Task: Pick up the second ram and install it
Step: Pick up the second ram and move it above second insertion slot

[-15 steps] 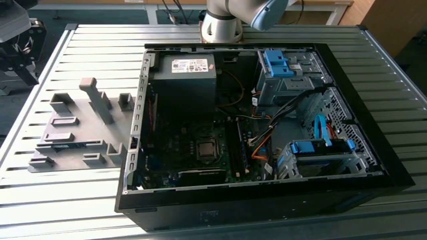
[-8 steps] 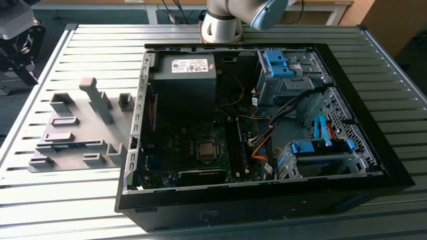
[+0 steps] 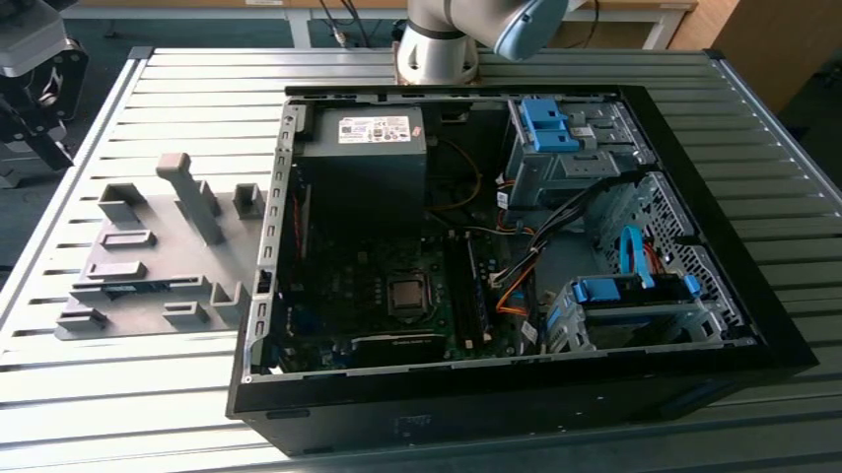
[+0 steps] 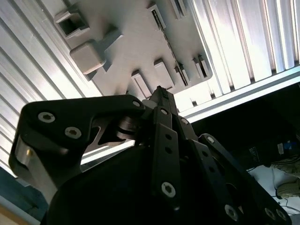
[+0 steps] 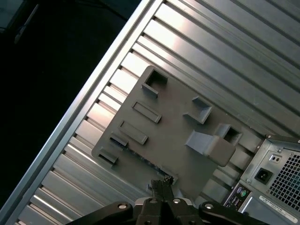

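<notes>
- Exterior view — the second ram [image 3: 138,286] stands on its long edge in the grey holder [image 3: 184,251] on the table [image 3: 118,394]. It is on the exterior view's left of the open computer case [image 3: 553,399]. Its long axis runs roughly across the view, along the holder's near side.
- First wrist view — the end effector [image 5: 161,184] hangs above the holder [image 5: 173,122], tips pinched narrow with nothing between them. The ram [image 5: 140,158] reads as a thin strip along the holder's border. Its case-side end sits just beside the tips, and the rest stretches away from the case. By my read, the tips are over that end, not the stick's middle.
- Second wrist view — the end effector [image 4: 160,91] has its tips together and is empty. The holder [image 4: 126,42] is beyond them, and they look apart from it.
</notes>
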{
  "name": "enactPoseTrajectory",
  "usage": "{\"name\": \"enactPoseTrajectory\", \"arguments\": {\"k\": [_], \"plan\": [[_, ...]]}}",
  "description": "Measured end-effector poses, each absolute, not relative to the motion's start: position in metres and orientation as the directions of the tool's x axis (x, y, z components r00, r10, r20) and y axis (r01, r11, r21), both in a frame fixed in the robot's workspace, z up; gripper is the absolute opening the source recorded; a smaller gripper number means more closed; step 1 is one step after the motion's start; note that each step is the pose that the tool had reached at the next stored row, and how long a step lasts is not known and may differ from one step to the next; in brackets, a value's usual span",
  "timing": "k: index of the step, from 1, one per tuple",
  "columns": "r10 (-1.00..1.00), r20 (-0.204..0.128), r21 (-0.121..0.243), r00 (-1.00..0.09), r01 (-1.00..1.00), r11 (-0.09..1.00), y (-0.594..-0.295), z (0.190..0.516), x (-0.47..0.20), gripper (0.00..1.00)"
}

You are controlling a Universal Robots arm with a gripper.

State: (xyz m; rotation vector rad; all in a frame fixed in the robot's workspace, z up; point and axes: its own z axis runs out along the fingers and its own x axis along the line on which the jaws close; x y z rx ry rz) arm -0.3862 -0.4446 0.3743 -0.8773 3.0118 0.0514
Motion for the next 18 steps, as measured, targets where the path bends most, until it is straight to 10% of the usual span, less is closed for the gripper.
{"name": "enactPoseTrajectory", "arguments": {"k": [18], "plan": [[-0.631, -0.009, 0.026, -0.776, -0.631, 0.775, -0.4448, 0.3733, -0.3864, 0.11]]}}
